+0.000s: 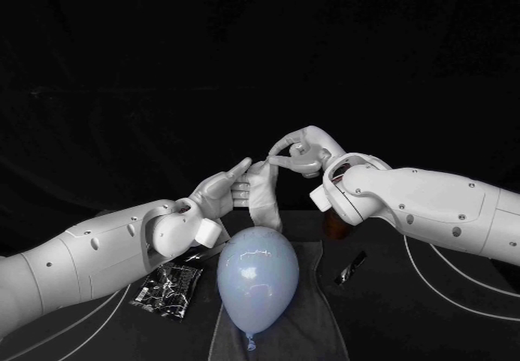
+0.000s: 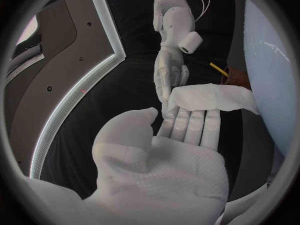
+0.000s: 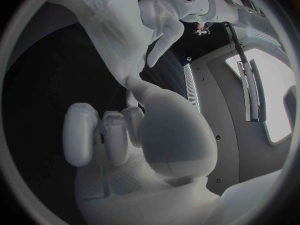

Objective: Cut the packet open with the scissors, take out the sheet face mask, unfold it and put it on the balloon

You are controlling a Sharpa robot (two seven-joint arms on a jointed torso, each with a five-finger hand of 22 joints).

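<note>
Black surface (image 1: 412, 338), dark backdrop. Far left: packet (image 1: 168, 289) lies cut open beside the balloon (image 1: 258, 274), so I'd call cutting and extraction done. Left hand (image 1: 222, 194) is raised, fingers (image 2: 197, 127) straight and pressed together under the sheet face mask (image 1: 265, 199). Its thumb sits apart; can't tell if it pinches. Mask hangs as a narrow folded strip just above the balloon, which lies on a grey cloth (image 1: 320, 316). Right hand (image 1: 298, 154) pinches the mask's top end between thumb and finger. The packet's cut-off strip lies right of the balloon. Left to do: unfold, drape on balloon.
</note>
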